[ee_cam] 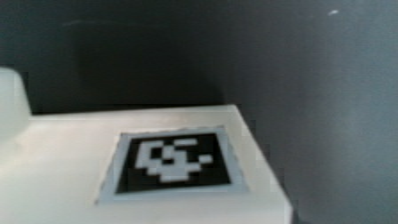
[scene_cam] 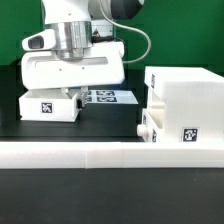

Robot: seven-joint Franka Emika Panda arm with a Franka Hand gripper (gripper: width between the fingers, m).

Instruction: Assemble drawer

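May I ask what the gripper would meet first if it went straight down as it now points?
Probably the black table top beneath the gripper, but the gap is unclear.

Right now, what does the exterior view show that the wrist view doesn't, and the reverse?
Only the exterior view shows the robot arm, the tall drawer casing, the marker board and the long white rail. Only the wrist view shows one tag close up on a white face. Both probably share the small tagged tray under the arm.
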